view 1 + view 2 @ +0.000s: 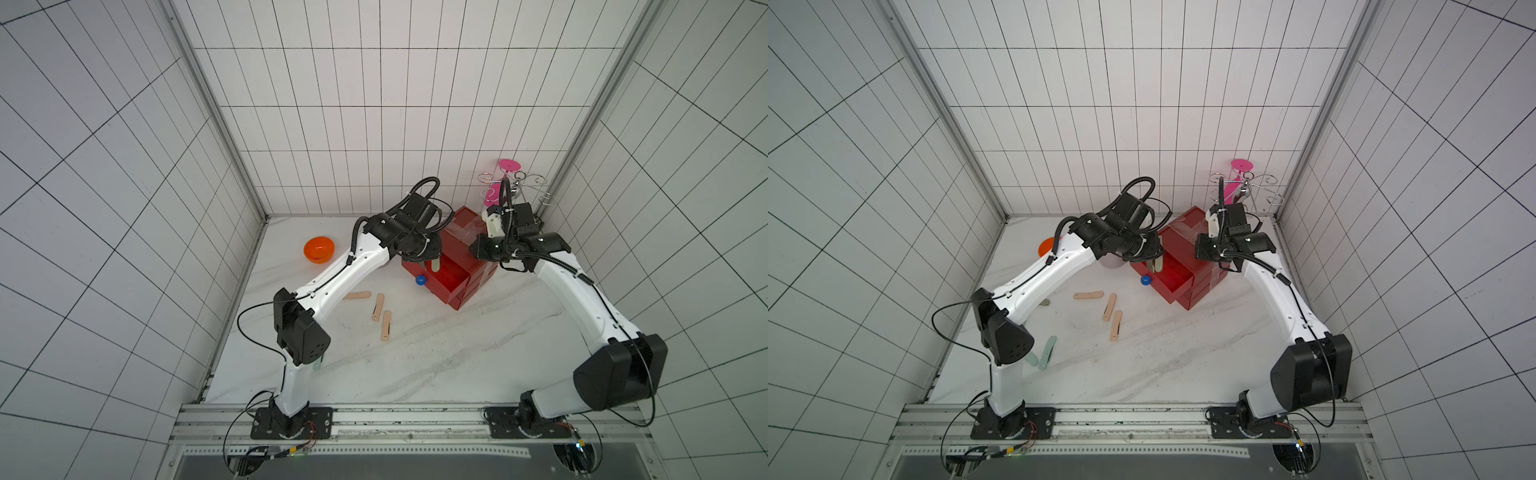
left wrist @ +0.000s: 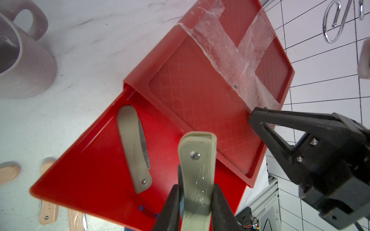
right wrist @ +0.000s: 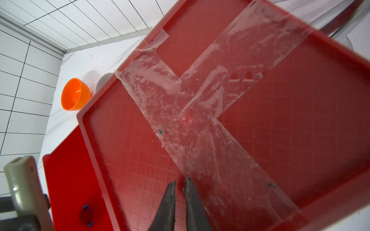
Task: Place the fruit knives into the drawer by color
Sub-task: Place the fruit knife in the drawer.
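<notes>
left claw [image 2: 197, 187] tight around olive-grey knife [image 2: 197, 152] above drawer [image 2: 90, 170]; right claw [image 3: 180, 180] closed, empty

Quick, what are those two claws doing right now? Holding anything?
Left gripper: closed on an olive-grey knife above the open drawer.
Right gripper: closed, holding nothing, tips on the taped top of the chest.

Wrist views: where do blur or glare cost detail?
Left wrist view: pale mauve mug is soft, small glints on the held olive-grey folded plastic knife. Right wrist view: that knife is blurred; clear tape on the red plastic drawer chest shows whitish sheen.
</notes>
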Controlling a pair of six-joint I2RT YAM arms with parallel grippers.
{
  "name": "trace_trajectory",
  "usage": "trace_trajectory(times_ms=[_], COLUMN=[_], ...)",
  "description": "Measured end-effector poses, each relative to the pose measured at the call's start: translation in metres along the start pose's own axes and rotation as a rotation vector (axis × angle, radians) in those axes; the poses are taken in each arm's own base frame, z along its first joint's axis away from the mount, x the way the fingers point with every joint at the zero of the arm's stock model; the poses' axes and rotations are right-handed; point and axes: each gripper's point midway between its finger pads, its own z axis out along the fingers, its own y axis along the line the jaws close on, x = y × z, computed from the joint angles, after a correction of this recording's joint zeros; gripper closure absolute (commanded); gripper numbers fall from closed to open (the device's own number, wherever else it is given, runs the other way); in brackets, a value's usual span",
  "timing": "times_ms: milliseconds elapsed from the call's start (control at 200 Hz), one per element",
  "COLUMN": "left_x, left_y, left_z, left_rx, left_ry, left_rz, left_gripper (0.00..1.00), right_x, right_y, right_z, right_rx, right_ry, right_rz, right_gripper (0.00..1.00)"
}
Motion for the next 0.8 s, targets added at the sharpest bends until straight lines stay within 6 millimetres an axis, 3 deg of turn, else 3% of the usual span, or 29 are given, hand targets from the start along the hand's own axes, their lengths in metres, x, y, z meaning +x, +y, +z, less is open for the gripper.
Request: trace_trajectory(times_ms=[310, 800], left_x=[0.009, 0.01], left_y=[0.013, 0.015], left_z=[0.016, 0.02], left_rx=[-0.031, -0.032], left_ry=[0.024, 0.026], left_rz=[-0.01, -0.009], left_gripper=[0.76, 0.72], right_x=[0.0, 0.0], right_y=[0.0, 0.0], right_z=[0.0, 0.0], right_rx=[0.0, -0.001], right_ry=[0.0, -0.001], right_rz=[0.0, -0.001], right_gripper=[0.86, 0.86])
